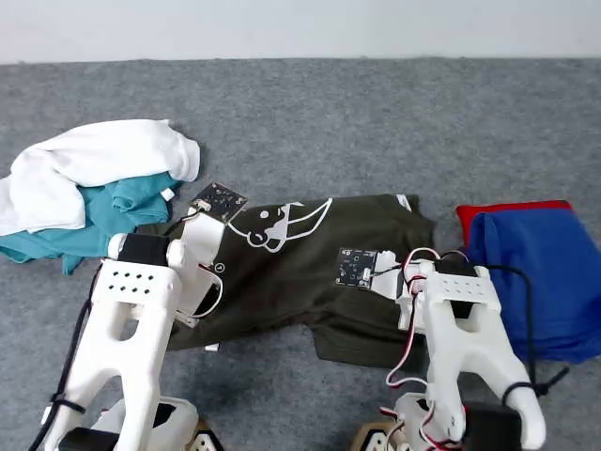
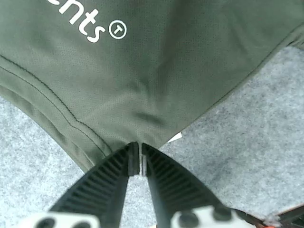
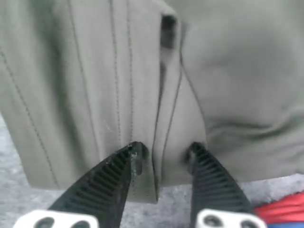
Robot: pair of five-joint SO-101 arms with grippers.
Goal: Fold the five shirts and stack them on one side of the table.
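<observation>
Carpet, olive shirt in left gripper

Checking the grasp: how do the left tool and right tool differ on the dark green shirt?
The left tool is shut, pinching the dark green shirt at its edge; the right tool is open, tips apart on a hem. The left tool is near the white print, the right tool near the blue shirt. Both are on it.

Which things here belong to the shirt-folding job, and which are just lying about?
Job: green shirt, pinched by the left gripper, with the right gripper open at it; white shirt; teal shirt; blue shirt; red shirt.
Lying about: grey mat, the work surface.
</observation>
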